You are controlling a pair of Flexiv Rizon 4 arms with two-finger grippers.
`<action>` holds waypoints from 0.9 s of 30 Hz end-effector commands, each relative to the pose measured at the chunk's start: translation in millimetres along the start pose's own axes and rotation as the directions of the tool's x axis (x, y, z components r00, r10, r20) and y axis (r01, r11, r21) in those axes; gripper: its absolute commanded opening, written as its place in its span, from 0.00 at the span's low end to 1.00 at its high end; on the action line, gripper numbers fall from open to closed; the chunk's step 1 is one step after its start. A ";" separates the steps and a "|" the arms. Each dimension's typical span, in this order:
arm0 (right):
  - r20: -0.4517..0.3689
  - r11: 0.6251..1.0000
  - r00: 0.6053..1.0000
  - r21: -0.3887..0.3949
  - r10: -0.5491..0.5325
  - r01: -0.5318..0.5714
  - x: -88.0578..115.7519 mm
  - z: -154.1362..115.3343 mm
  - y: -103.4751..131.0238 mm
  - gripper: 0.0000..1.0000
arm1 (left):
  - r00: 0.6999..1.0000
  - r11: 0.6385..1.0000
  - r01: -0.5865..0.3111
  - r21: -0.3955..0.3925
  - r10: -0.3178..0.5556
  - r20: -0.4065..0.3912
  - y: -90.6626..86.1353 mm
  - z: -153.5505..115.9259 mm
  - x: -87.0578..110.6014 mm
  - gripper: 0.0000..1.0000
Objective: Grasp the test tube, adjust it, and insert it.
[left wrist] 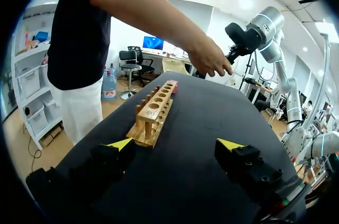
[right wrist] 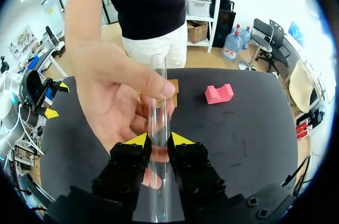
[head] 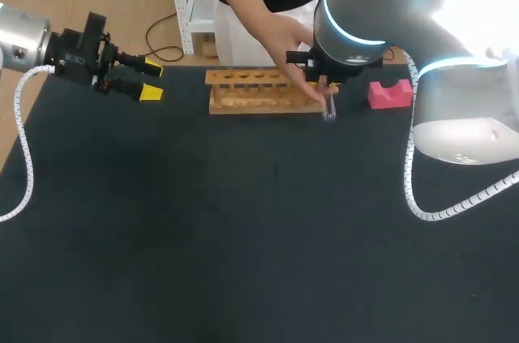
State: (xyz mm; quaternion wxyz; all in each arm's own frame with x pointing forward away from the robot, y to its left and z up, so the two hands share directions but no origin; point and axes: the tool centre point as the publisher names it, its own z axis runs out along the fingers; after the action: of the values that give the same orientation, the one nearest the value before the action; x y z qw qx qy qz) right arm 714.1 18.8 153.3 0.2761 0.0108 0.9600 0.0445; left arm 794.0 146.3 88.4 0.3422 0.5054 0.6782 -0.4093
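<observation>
The black worktop (head: 243, 237) carries a wooden rack (head: 263, 93) at 12 o'clock. At the rack's 3 o'clock end a person's hand (right wrist: 114, 97) touches the test tube (right wrist: 158, 121), which the right pincer (right wrist: 158, 140) clamps mid-length. The left pincer (left wrist: 177, 147) gapes wide, empty, at 10 o'clock. The tube looks like thin glass: light, slick and brittle, so grip it gently.

The table (head: 243, 237) is plain black. The rack (head: 259, 92) is light-brown wood, the block (head: 389, 93) pink, the test tube (right wrist: 157, 118) clear. The left gripper (head: 152, 80) and right gripper (right wrist: 158, 140) are black with bright yellow tips. A coiled cable (head: 413, 189) is white.
</observation>
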 end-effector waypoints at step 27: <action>-0.007 0.999 1.000 0.036 -0.016 0.017 2.3 57.1 17.2 0.00 | 1.000 1.000 -0.001 0.002 0.001 0.000 1.0 0.2 0.6 1.00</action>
State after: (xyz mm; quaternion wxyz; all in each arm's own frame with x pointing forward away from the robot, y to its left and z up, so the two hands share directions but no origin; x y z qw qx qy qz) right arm 727.5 28.5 119.1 0.2770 0.0061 0.9604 0.0299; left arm 794.0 146.3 88.4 0.3422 0.5054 0.6782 -0.4093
